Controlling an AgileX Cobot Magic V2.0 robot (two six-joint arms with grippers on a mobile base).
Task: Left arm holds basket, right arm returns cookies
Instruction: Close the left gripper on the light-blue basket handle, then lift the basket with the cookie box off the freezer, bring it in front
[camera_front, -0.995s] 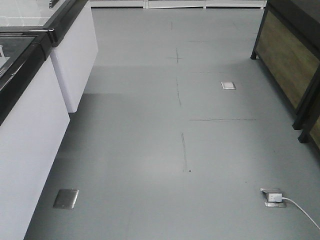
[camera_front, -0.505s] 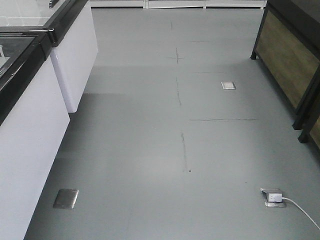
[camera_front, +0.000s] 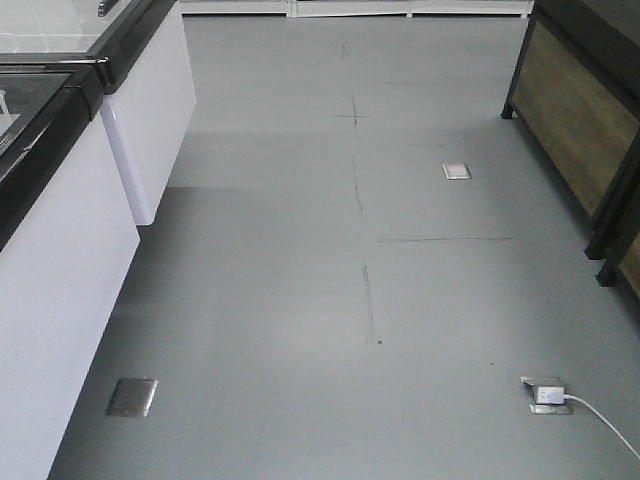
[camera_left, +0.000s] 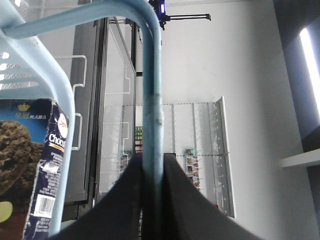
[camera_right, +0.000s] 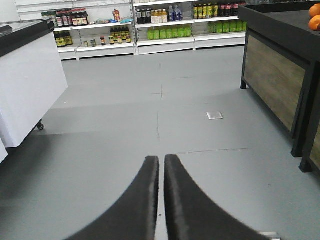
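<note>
In the left wrist view my left gripper (camera_left: 152, 157) is shut on a light blue hoop handle (camera_left: 151, 100) of the basket, which runs up between the two black fingers. The basket's rim (camera_left: 47, 65) curves across the left side. Inside it stands the cookies carton (camera_left: 30, 165), dark navy with a cookie picture and a barcode. In the right wrist view my right gripper (camera_right: 161, 159) is shut with nothing between its fingers, pointing over bare grey floor. Neither arm shows in the front view.
White chest freezers with black rims (camera_front: 60, 250) line the left side. A black stand with wooden panels (camera_front: 580, 120) is on the right, with oranges (camera_right: 315, 20) on top. Floor sockets (camera_front: 132, 396) and a plug with a white cable (camera_front: 548, 393) lie ahead. Stocked shelves (camera_right: 150, 20) stand at the far end.
</note>
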